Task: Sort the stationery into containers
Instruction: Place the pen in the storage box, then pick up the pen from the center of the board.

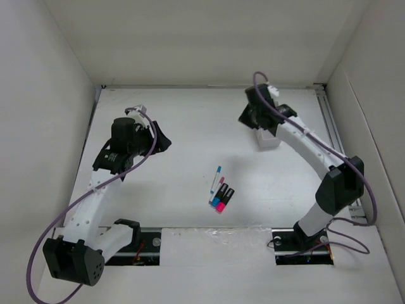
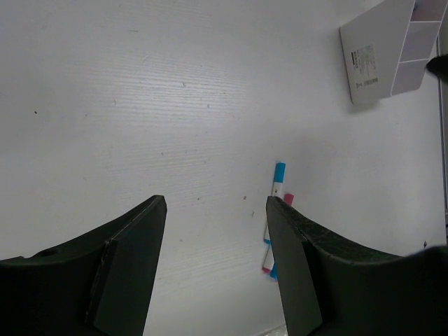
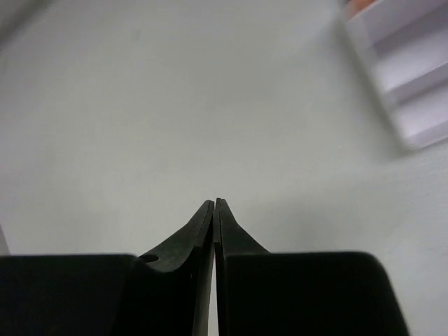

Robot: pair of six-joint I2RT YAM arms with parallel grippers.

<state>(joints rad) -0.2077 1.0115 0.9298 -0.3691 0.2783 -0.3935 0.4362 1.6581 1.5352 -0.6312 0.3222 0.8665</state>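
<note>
The stationery lies in a small cluster at the table's centre: a thin blue-capped pen (image 1: 217,177), a thin pink-and-white pen (image 1: 214,191), and two black markers, one with a blue end (image 1: 217,201) and one with a pink end (image 1: 224,198). The pens also show in the left wrist view (image 2: 278,179), partly behind the right finger. The white three-compartment box (image 1: 270,140) stands at the back right, under my right arm; it also shows in the left wrist view (image 2: 378,52) and the right wrist view (image 3: 409,77). My left gripper (image 1: 163,140) (image 2: 215,203) is open and empty, left of the pens. My right gripper (image 1: 245,118) (image 3: 214,203) is shut and empty, just left of the box.
An orange piece (image 3: 360,5) shows blurred at the box's far compartment. White walls (image 1: 57,95) enclose the table on the left, back and right. A metal rail (image 1: 332,120) runs along the right edge.
</note>
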